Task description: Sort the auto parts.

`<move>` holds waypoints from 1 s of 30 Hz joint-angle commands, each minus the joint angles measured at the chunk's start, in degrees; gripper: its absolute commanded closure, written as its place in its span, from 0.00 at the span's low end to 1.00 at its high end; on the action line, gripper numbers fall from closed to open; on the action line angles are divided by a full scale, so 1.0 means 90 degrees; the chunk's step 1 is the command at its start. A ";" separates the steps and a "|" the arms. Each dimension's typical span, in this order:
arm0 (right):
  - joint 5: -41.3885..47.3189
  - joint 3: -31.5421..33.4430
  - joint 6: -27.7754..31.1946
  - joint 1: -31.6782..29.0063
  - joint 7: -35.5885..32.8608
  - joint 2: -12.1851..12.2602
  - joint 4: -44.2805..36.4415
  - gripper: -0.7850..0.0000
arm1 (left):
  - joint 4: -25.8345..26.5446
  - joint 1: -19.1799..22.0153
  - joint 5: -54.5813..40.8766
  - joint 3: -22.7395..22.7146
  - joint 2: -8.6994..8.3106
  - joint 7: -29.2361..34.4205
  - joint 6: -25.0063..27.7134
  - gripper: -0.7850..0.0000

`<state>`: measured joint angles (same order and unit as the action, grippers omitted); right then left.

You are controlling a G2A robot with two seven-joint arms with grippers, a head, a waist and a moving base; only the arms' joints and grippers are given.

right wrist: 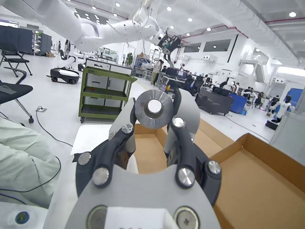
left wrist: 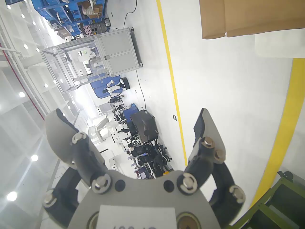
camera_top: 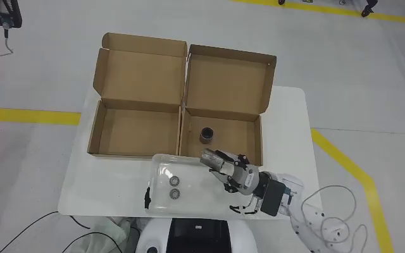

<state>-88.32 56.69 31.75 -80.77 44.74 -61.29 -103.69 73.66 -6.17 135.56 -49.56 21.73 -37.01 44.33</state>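
Note:
My right gripper [camera_top: 211, 158] hangs over the front wall of the right cardboard box [camera_top: 237, 136], by the far right corner of the clear tray [camera_top: 190, 166]. It is shut on a round silver metal part [right wrist: 153, 109], seen end-on between its fingers. A dark cylindrical part [camera_top: 207, 134] stands in the right box. Two small ring bearings [camera_top: 175, 181] [camera_top: 175, 192] lie in the tray. The left box [camera_top: 136, 129] holds nothing. My left gripper [left wrist: 129, 115] is open with nothing between its fingers, facing the floor and the room beyond a box flap [left wrist: 250, 5].
Both boxes stand side by side with lids folded back on the white table [camera_top: 285, 126]. A white cable [camera_top: 329, 218] loops off the table's front right corner. A green cart [right wrist: 104, 96] stands on the floor beyond the table.

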 commanded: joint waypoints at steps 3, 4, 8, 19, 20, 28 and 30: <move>0.0361 0.0158 -0.0193 -0.0196 -0.1517 0.0013 -0.0249 1.00 | 0.0000 0.0000 0.0000 0.0000 0.0000 0.0000 0.0000 0.00; 0.0437 0.0199 -0.0262 -0.0247 -0.1848 0.0016 -0.0303 1.00 | 0.0000 0.0000 0.0000 0.0000 0.0000 0.0000 0.0000 0.00; 0.0771 0.0338 -0.0543 -0.0410 -0.2887 0.0017 -0.0483 1.00 | 0.0000 0.0000 0.0000 0.0000 0.0000 0.0000 0.0000 0.00; 0.0996 0.0473 -0.0979 -0.0601 -0.4051 0.0017 -0.0607 1.00 | 0.0000 0.0000 0.0000 0.0000 0.0000 0.0000 0.0000 0.00; 0.0996 0.0473 -0.0979 -0.0601 -0.4051 0.0017 -0.0607 1.00 | 0.0000 0.0000 0.0000 0.0000 0.0000 0.0000 0.0000 0.00; 0.0996 0.0473 -0.0979 -0.0601 -0.4051 0.0017 -0.0607 1.00 | 0.0000 0.0000 0.0000 0.0000 0.0000 0.0000 0.0000 0.00; 0.0996 0.0473 -0.0979 -0.0601 -0.4051 0.0017 -0.0607 1.00 | 0.0000 0.0000 0.0000 0.0000 0.0000 0.0000 0.0000 0.00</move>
<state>-79.36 60.94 22.94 -86.18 8.37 -61.14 -109.15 73.66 -6.17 135.56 -49.56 21.73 -37.01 44.33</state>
